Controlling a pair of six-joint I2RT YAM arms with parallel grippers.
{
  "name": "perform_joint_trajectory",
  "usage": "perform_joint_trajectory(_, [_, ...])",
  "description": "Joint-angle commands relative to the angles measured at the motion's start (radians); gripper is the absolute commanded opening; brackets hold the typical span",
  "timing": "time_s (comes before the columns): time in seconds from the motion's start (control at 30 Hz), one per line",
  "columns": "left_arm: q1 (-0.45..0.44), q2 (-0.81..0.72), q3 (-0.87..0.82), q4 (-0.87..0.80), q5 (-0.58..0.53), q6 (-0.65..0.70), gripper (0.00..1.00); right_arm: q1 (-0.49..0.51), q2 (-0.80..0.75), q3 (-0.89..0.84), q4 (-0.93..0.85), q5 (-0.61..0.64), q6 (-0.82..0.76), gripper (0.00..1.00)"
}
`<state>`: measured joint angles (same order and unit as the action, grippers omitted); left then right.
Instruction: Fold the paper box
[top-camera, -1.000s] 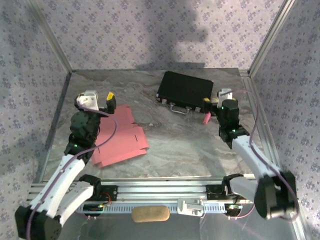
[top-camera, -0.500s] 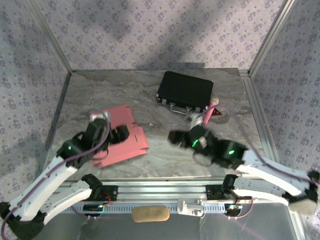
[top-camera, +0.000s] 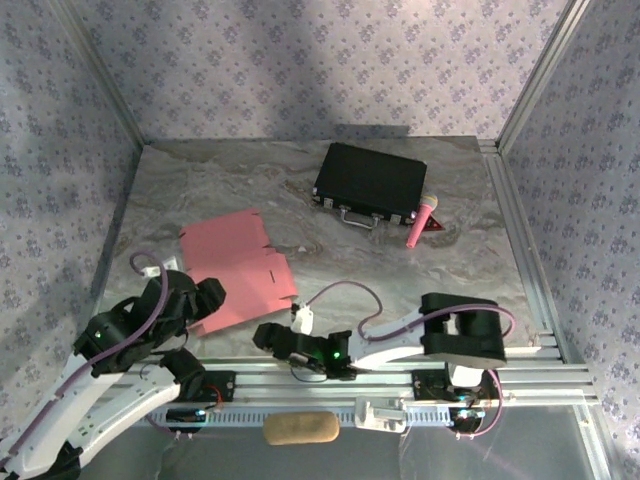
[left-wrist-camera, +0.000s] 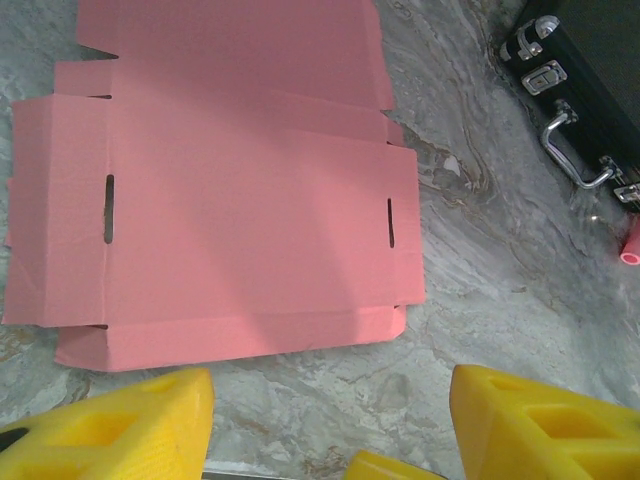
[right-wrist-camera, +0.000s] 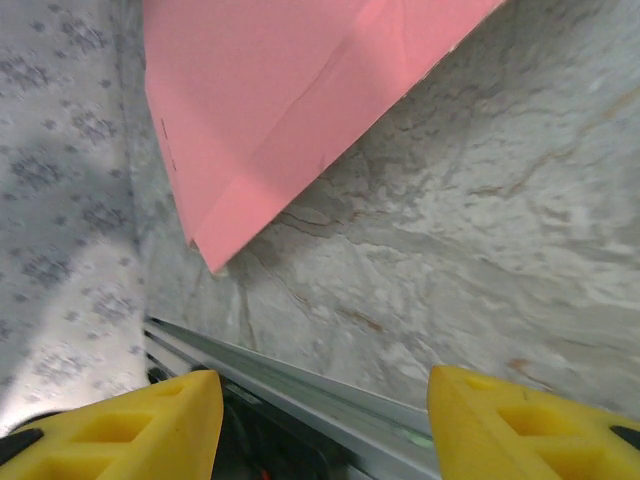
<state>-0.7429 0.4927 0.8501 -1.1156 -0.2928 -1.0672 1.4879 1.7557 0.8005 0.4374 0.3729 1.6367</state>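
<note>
The paper box (top-camera: 236, 265) lies flat and unfolded on the left half of the marbled table (top-camera: 400, 280). It is a salmon-pink die-cut sheet, and its near edge comes close to the front rail. From the left wrist you can see two narrow slots cut in it, one toward each side, and flaps sticking out along its edges.

The left hand (left-wrist-camera: 330, 405) hangs just short of the sheet's near edge. Its yellow fingers (left-wrist-camera: 120, 425) are set well apart with bare table between them, and it has hold of nothing. The right hand (right-wrist-camera: 325, 400) sits low over the front of the table, close above the aluminium rail (right-wrist-camera: 300, 385). Its fingers are likewise parted and grip nothing, and a corner of the pink sheet lies ahead of it, untouched.

Both arms are folded down low at the near edge. Toward the back stands a black hard case (top-camera: 372, 178) with metal latches and a handle. A small pink microphone (top-camera: 420, 220) lies just beside its right end, well apart from the sheet.
</note>
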Motion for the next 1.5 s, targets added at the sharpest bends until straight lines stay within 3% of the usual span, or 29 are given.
perform_joint_trajectory(0.0, [-0.007, -0.036, 0.008, -0.033, -0.006, -0.008, 0.63, -0.015, 0.057, -0.006, 0.218, 0.062, 0.13, 0.57])
perform_joint_trajectory(0.63, [-0.007, -0.101, -0.007, 0.012, 0.058, 0.024, 0.58, -0.156, 0.321, 0.066, 0.468, 0.038, 0.201, 0.5])
perform_joint_trajectory(0.7, [-0.006, -0.107, -0.008, 0.015, 0.059, 0.024, 0.58, -0.156, 0.343, 0.081, 0.489, 0.045, 0.208, 0.48])
perform_joint_trajectory(0.87, [-0.007, -0.108, -0.011, 0.026, 0.07, 0.03, 0.57, -0.172, 0.337, 0.076, 0.523, 0.075, 0.192, 0.24])
perform_joint_trajectory(1.0, [-0.007, -0.112, -0.013, 0.031, 0.075, 0.033, 0.57, -0.202, 0.259, 0.064, 0.46, 0.087, 0.131, 0.0])
perform_joint_trajectory(1.23, [-0.006, -0.114, -0.009, 0.038, 0.101, 0.073, 0.59, -0.261, 0.002, 0.035, 0.226, 0.096, 0.048, 0.0])
perform_joint_trajectory(1.4, [-0.007, -0.089, -0.026, 0.123, 0.143, 0.158, 0.65, -0.296, -0.199, 0.079, -0.064, 0.1, 0.025, 0.0])
perform_joint_trajectory(1.47, [-0.008, -0.06, -0.013, 0.148, 0.135, 0.225, 0.73, -0.324, -0.269, 0.132, -0.214, 0.077, 0.022, 0.0])
